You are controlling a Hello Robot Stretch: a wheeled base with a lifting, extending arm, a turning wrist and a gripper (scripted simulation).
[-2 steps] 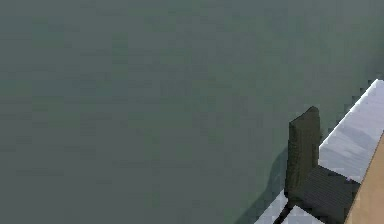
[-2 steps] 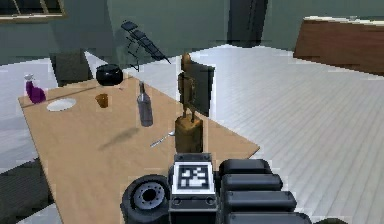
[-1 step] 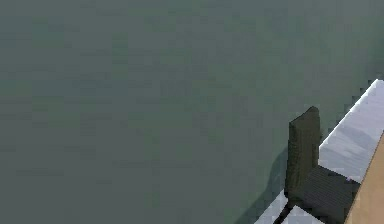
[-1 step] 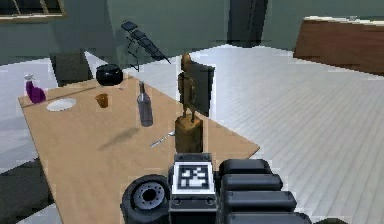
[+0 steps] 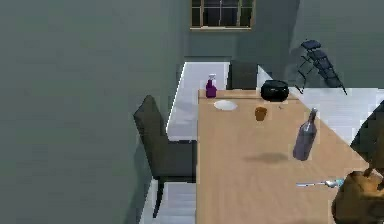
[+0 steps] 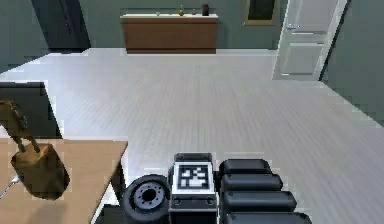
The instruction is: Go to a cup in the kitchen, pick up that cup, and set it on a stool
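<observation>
Claw [image 6: 147, 195] shows as a dark round body low at the arm side view's near edge, just left of a white square with black marks [image 6: 193, 177]. Its fingers cannot be made out, so I cannot tell how it is set or whether it holds anything. As for the task, the cup [image 5: 261, 113], small and amber-brown, stands on the wooden tabletop [image 5: 250, 170] toward its far end. A white plate [image 5: 226, 105] lies to its left, a black pot [image 5: 275, 91] sits just beyond it, and a grey bottle [image 5: 307, 135] stands nearer and to the right. Judging by this, the approach is only partly made: the robot is at the near end, well apart from the cup, and a dark chair [image 5: 160, 140] lines the left side. Closing in, the pick-up, the search for a stool and the set-down all look to be ahead. The arm [image 6: 258, 185] looks short and low, its dark segments nested side by side right of the white square, nowhere reaching over the tabletop. A brown wooden object [image 6: 38, 165] rests on the tabletop's near corner, left of the claw, and is probably worth avoiding when the arm extends.
</observation>
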